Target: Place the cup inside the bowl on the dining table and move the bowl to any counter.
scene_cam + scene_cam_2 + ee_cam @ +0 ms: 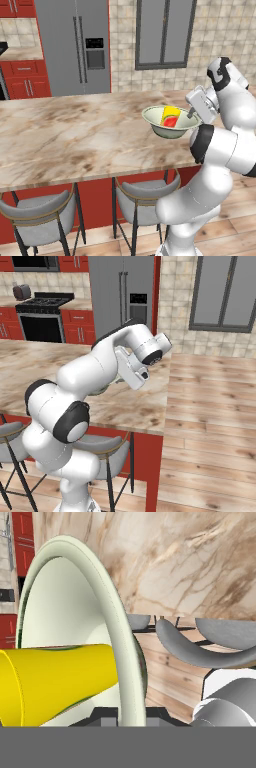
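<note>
The pale green-white bowl [161, 127] hangs a little above the right end of the dining table [75, 135], near its front edge. The yellow cup [171, 116] with its red mark leans inside the bowl. My gripper [192, 114] is shut on the bowl's right rim. In the hand view the bowl's rim [112, 612] runs down between my dark fingertips [102, 714], and the cup [55, 682] lies inside to the left. In the right base view my own arm hides the bowl, and the hand [132, 372] sits over the table top [135, 406].
Grey stools [37, 212] stand along the table's near side. Red-cabinet counters [20, 52] run along the back wall beside a steel fridge [75, 45] and a stove [42, 321]. Open wooden floor [210, 421] lies right of the table.
</note>
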{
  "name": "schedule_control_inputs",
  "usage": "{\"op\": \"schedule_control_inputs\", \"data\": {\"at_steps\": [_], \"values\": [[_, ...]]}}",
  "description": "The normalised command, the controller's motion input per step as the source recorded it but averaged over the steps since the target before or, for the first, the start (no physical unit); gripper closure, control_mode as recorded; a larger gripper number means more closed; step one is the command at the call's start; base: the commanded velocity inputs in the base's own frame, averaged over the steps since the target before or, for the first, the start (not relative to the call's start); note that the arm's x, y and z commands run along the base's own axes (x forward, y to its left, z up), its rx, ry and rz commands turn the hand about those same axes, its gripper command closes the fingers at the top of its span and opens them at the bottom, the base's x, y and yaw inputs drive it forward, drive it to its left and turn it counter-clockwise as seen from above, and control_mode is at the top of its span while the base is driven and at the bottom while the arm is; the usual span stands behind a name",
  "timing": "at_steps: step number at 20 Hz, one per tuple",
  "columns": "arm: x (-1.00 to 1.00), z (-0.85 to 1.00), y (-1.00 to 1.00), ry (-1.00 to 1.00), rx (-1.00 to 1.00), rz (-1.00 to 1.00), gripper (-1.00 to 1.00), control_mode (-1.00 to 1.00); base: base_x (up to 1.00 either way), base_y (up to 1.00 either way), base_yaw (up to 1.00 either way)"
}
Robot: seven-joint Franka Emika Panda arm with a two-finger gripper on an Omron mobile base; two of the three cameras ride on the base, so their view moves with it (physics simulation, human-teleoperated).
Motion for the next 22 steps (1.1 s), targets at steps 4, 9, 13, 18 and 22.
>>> {"op": "schedule_control_inputs", "data": {"at_steps": [4,9,13,18,22], "values": [[0.00,0.00,0.00,0.00,0.00,0.00,1.00,1.00,-0.12,0.00,0.00],[0.00,0.00,0.00,0.00,0.00,0.00,1.00,1.00,-0.39,0.09,0.00],[0.00,0.00,0.00,0.00,0.00,0.00,1.00,1.00,-0.46,0.33,0.00],[0.00,0.00,0.00,0.00,0.00,0.00,1.00,1.00,-0.41,0.51,0.00],[0.00,0.00,0.00,0.00,0.00,0.00,1.00,1.00,-0.33,0.70,0.00]]}}
